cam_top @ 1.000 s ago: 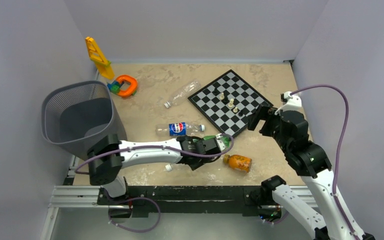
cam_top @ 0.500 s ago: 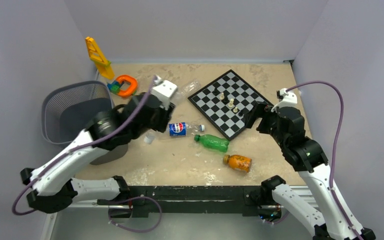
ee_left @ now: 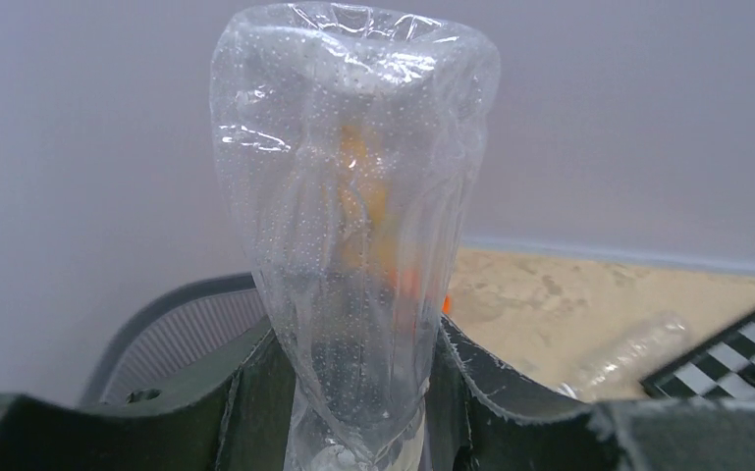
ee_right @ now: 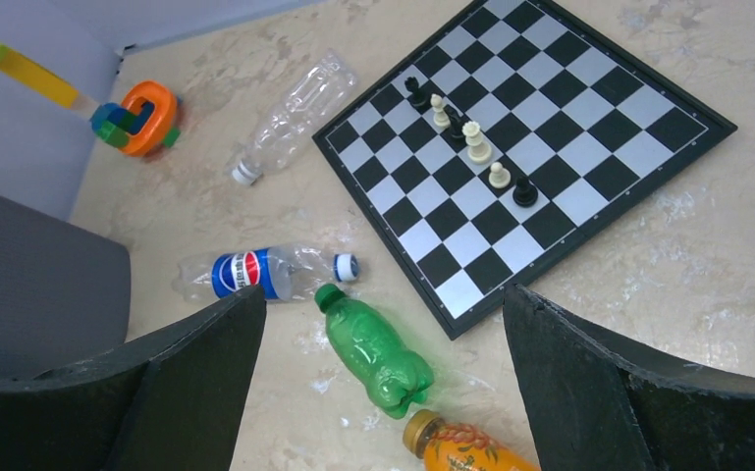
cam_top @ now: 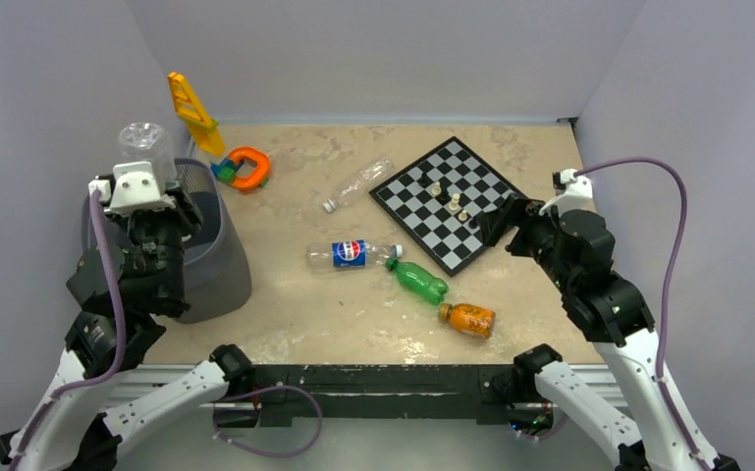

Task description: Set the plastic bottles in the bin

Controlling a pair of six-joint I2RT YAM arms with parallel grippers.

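Note:
My left gripper [cam_top: 143, 184] is shut on a clear crumpled bottle [cam_top: 145, 145] and holds it upright, base up, over the dark grey mesh bin [cam_top: 218, 257]. In the left wrist view the bottle [ee_left: 353, 216] fills the gap between my fingers, with the bin's rim [ee_left: 172, 312] below. A second clear bottle [cam_top: 355, 183], the Pepsi bottle [cam_top: 351, 253], the green bottle [cam_top: 416, 280] and the orange bottle [cam_top: 468, 319] lie on the table. My right gripper [cam_top: 496, 222] is open and empty, hovering over the right edge of the chessboard.
A chessboard [cam_top: 491, 182] with several pieces lies at the back right. An orange ring toy [cam_top: 246, 168] and a yellow toy [cam_top: 192, 110] stand behind the bin. Grey walls close in the left, back and right sides.
My left arm has swung from the table's middle to the left and lifted the clear bottle above the bin. The right arm has barely moved.

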